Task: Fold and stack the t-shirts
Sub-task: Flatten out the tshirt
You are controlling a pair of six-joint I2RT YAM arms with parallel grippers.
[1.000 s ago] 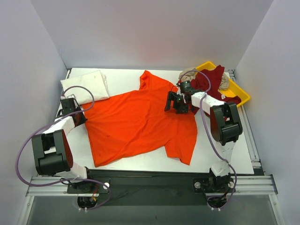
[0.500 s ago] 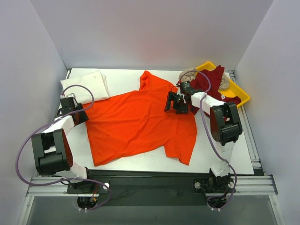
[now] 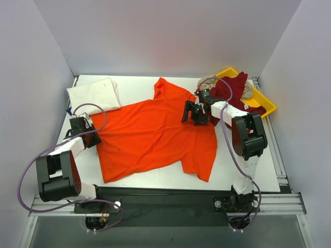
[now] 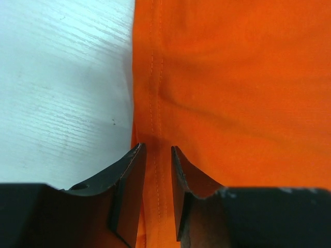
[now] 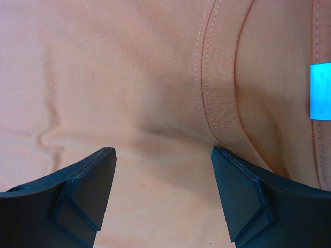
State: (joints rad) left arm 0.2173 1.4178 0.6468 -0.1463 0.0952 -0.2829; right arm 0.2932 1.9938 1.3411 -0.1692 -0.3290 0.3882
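Observation:
The bright orange t-shirt (image 3: 150, 134) lies spread flat across the middle of the table. My left gripper (image 3: 84, 129) is at its left hem. In the left wrist view the jaws (image 4: 155, 150) stand narrow, with the stitched hem (image 4: 155, 103) lying loose between them. My right gripper (image 3: 193, 112) hovers over the collar (image 5: 220, 103), jaws (image 5: 163, 152) wide open and empty, with the cloth (image 5: 129, 77) close below. The white t-shirt (image 3: 93, 93) lies folded at the back left. The dark red t-shirt (image 3: 235, 88) and the beige one (image 3: 248, 90) are bunched together in the tray.
The yellow plastic tray (image 3: 266, 106) stands at the back right corner. Bare white tabletop (image 4: 62, 77) shows to the left of the orange hem. A blue label (image 5: 320, 90) sits inside the collar. Grey walls close the table on three sides.
My left gripper has moved toward the near edge along the shirt's left hem, and the hem corner shifted slightly with it. The right arm has not moved.

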